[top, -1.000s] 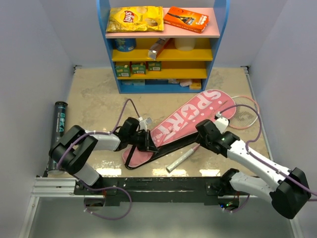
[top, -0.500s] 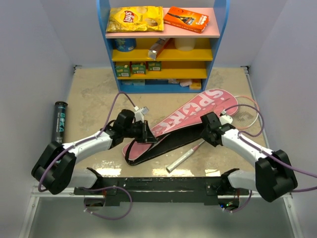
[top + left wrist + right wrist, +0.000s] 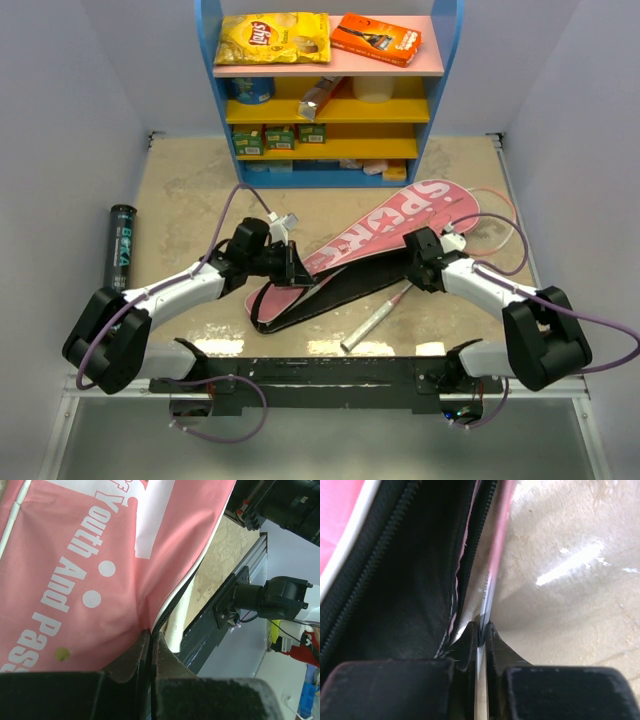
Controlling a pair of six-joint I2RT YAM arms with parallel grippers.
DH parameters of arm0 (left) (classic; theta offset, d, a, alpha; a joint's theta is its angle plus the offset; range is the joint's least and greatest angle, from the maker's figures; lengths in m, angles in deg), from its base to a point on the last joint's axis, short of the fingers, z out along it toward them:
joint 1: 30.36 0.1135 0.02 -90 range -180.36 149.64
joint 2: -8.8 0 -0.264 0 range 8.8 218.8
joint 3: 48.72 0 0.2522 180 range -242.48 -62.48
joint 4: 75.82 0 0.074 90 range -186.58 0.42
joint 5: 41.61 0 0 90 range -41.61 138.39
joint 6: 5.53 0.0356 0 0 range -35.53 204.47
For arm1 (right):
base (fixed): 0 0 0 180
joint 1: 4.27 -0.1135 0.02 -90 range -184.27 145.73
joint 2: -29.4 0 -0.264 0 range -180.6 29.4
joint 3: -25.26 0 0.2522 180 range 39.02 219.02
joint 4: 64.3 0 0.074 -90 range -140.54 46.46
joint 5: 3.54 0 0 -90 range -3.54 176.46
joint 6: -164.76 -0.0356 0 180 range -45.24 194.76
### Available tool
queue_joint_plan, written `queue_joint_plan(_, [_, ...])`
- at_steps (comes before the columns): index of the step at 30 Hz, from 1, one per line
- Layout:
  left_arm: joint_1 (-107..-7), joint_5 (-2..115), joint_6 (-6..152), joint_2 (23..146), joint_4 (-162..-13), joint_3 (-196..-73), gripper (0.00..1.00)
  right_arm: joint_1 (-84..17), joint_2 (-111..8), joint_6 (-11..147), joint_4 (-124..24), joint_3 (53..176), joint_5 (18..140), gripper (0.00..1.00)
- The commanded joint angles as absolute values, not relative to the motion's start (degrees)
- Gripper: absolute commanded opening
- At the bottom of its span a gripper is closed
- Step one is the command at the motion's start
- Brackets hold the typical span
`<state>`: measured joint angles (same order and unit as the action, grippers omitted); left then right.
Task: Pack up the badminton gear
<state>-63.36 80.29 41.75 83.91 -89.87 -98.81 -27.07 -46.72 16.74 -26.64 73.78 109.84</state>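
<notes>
Beige marbled table between pale walls fills the overhead view, with two robot arms bolted at its near edge. At the far edge stands a blue shelf unit with pink and yellow shelves; a yellow crisp packet and a flat orange box lie on its top shelf.

Across the middle of the table lies a pink racket-shaped fabric bag lettered SPORT in white. It runs diagonally, its wide end far right and its narrow end near left. Its zip is open along the near side, showing the black lining.

Well apart from the bag, a long black tube lies against the left wall.

A thin racket with a white handle lies just beside the bag's open side, its handle pointing toward the arms.

The left gripper is pressed together on the bag's zipped edge near the narrow end. The right gripper pinches the racket's slim shaft, right beside the open black lining.
</notes>
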Motion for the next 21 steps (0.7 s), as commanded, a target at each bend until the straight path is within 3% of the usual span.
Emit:
queue_joint_plan(1, [-62.4, 81.9, 42.1, 83.9, -88.2, -101.5, 0.00, -26.9, -47.1, 17.5, -26.5, 71.7, 110.5, 0.00])
queue_joint_plan(9, [-62.1, 82.9, 42.7, 83.7, -88.9, -102.6, 0.00, -26.9, -35.3, 15.1, -17.6, 73.3, 115.0, 0.00])
queue_joint_plan(21, [-62.0, 82.8, 42.7, 77.5, -89.5, -100.4, 0.00, -26.9, -23.9, 13.7, 0.5, 89.3, 124.2, 0.00])
